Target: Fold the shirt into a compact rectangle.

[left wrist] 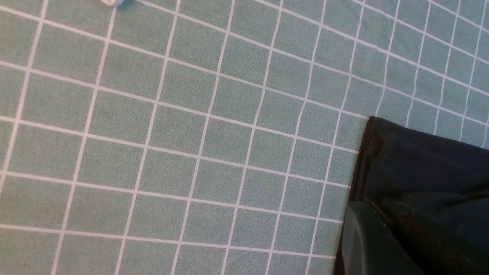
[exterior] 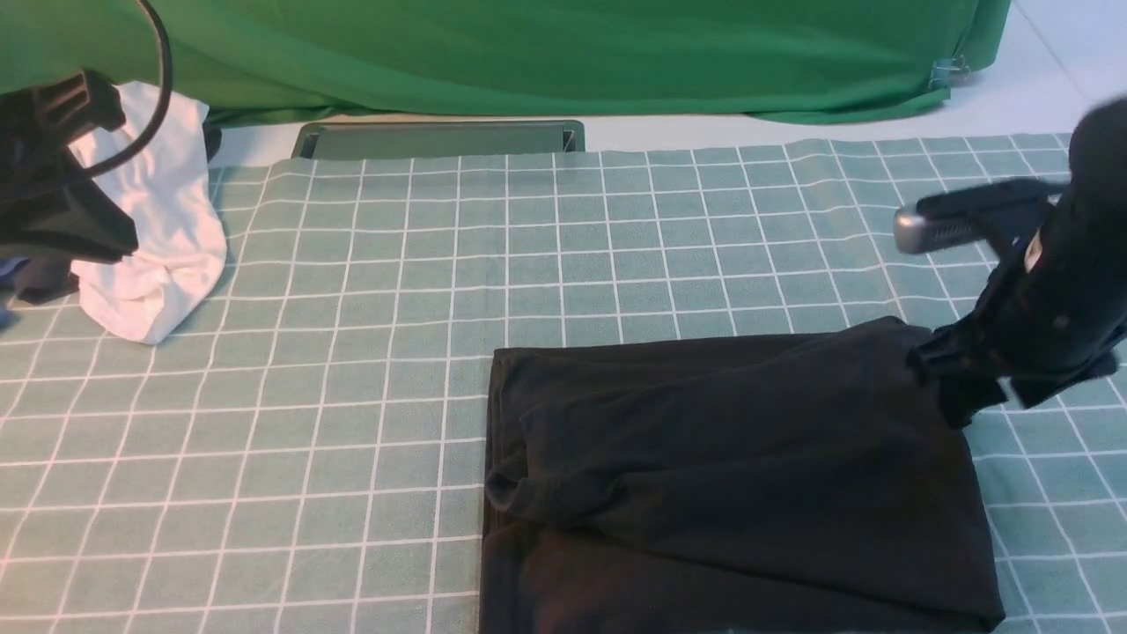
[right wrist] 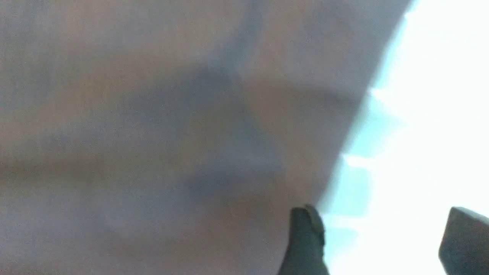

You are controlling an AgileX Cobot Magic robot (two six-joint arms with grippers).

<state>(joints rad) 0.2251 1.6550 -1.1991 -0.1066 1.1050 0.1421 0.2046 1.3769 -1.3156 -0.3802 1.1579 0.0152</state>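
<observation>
The black shirt [exterior: 722, 475] lies folded into a rough rectangle on the checked tablecloth, front right of centre, with creases and a rolled fold along its left side. My right gripper [exterior: 946, 387] sits at the shirt's far right corner. In the right wrist view the right gripper [right wrist: 382, 217] is open, with only bright tablecloth between its fingers and the blurred shirt [right wrist: 153, 133] beside one finger. My left gripper [exterior: 114, 242] hangs at the far left, away from the shirt. The left gripper [left wrist: 376, 214] looks shut, and a corner of the shirt [left wrist: 420, 164] shows behind it.
A crumpled white garment [exterior: 163, 255] lies at the left, beside my left arm. A big green cloth [exterior: 528, 53] hangs across the back, with a shallow grey-green tray [exterior: 440, 139] in front of it. The teal checked tablecloth [exterior: 352, 352] covers the table.
</observation>
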